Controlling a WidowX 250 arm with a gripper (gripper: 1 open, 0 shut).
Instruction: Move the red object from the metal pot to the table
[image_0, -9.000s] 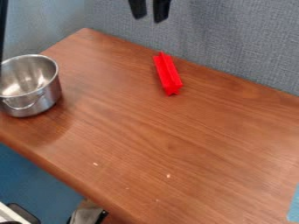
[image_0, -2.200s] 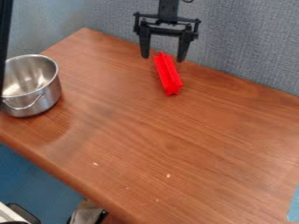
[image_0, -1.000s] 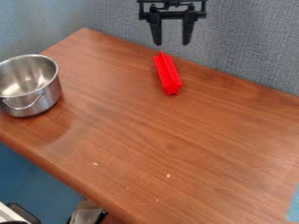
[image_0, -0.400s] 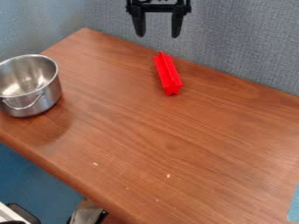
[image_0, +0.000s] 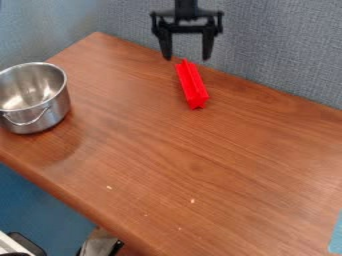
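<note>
1. Where the view began, the bare front of the table (image_0: 201, 190) showed reddish-brown wood grain.
2. At the left edge stood the metal pot (image_0: 32, 95), upright, nothing visible inside it.
3. Farther back, the red object (image_0: 193, 83) lay flat on the wood, well apart from the pot.
4. Just behind the block's far end hung the gripper (image_0: 186, 47), its dark fingers (image_0: 163, 45) spread wide and holding nothing.

Table middle and right: your table (image_0: 201, 160) lies bare.
Far centre: red object (image_0: 193, 83) blocks you.
Left edge: metal pot (image_0: 32, 95) stands in your way.
</note>
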